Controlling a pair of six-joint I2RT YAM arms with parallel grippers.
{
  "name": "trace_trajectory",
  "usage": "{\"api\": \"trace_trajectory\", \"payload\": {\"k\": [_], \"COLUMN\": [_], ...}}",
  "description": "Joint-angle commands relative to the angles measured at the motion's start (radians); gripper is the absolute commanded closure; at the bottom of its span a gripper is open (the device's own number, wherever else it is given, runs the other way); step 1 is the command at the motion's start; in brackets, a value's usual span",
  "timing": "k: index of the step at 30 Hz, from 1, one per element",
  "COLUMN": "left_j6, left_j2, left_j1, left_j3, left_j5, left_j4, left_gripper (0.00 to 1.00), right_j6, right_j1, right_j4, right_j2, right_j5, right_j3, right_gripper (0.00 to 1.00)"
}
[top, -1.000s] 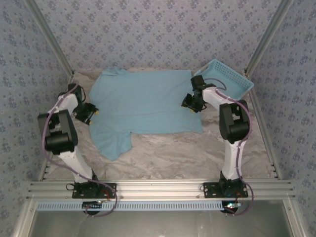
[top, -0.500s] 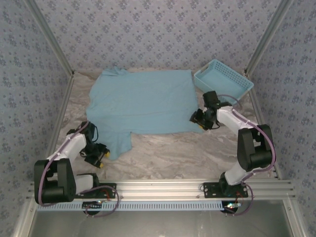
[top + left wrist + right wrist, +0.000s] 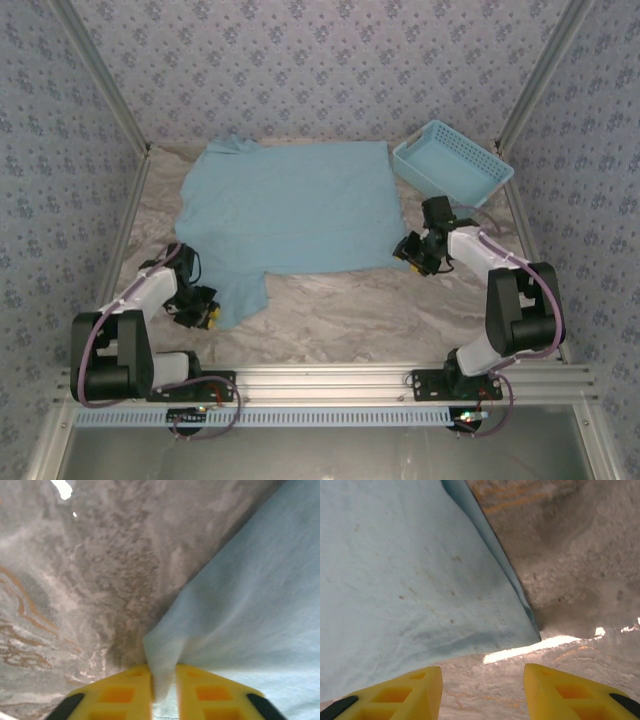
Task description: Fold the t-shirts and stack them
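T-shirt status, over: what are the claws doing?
Left gripper pinching t-shirt corner. Right gripper open beside the opposite corner. T-shirt flat, unfolded. Basket off to the side.

Light-blue rigid plastic lattice basket (image 3: 455, 165) sits on the grey marbled tabletop (image 3: 340, 310). Aluminium frame post (image 3: 541, 70) just right of basket; blue floral wallpaper (image 3: 320, 70) behind basket.

No text is legible on the t-shirt (image 3: 290, 205) or elsewhere.

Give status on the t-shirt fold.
Done: t-shirt spread flat on the table, no fold yet. In hand: left gripper pinches its near-left corner; right gripper open, just short of the near-right hem corner. Left: grip, fold, stack.
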Motion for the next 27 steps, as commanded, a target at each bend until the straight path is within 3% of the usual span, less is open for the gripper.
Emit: {"api": "trace_trajectory", "payload": {"k": [1,2,7,16,22,25,27], "left_j6": [0.009,0.010,0.021,0.029,0.024,-0.005,-0.043], "left_j2": [-0.008,-0.029,-0.094,-0.117,-0.151,-0.194,-0.240], "left_j1": [-0.013,-0.013,-0.010,-0.010,-0.010,-0.010,-0.010], "left_j3": [-0.011,-0.008,0.012,0.031,0.051,0.061,0.057], "left_j5": [-0.028,-0.046,-0.079,-0.091,-0.127,-0.169,-0.186], "left_j4": [0.064,0.046,-0.019,-0.069,-0.126,-0.190,-0.234], "left_gripper": [0.96,1.00,1.00,1.00,1.00,1.00,1.00], "right_j6": [0.035,0.047,0.109,0.151,0.150,0.147,0.144], "right_j1": [-0.004,-0.006,-0.006,-0.019,-0.011,-0.004,0.007], "right_j4": [-0.019,-0.018,-0.031,0.049,0.088,0.084,0.068], "right_j2": [0.008,0.012,0.053,0.116,0.175,0.160,0.129], "right_j5": [0.023,0.028,0.071,0.069,0.076,0.094,0.108], "right_j3": [-0.009,-0.012,-0.004,-0.015,0.026,0.029,0.018], "right_gripper": [0.53,0.53,0.60,0.61,0.81,0.96,1.00]}}
